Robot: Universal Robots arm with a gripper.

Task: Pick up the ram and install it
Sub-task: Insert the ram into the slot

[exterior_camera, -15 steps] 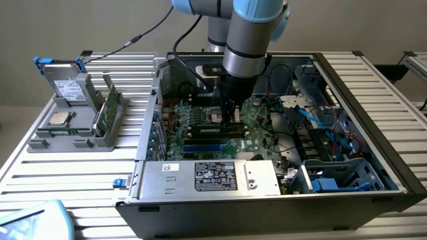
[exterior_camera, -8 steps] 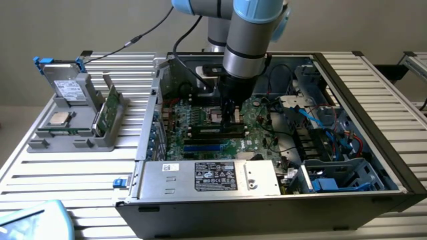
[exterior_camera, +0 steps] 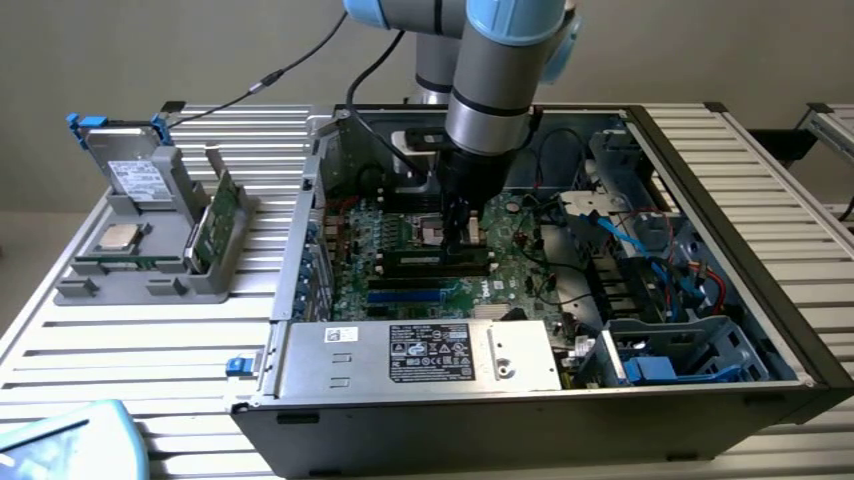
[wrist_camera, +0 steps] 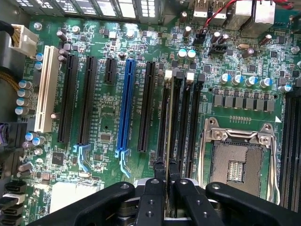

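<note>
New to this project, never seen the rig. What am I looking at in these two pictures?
A robot arm reaches into an open computer case lying on a slatted table. The exterior view is from a camera off the arm; the wrist view looks down from the wrist onto the motherboard. The gripper is shut on the ram, a thin stick seen edge-on, at the memory slots beside the processor socket. At the exterior view's left, a grey holder on the table keeps other parts.

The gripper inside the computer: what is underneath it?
Beneath the gripper, the ram sits edge-on between its fingers, in line with the black memory slots of the green motherboard. The slot right under the ram is covered, so its seating cannot be judged.
</note>
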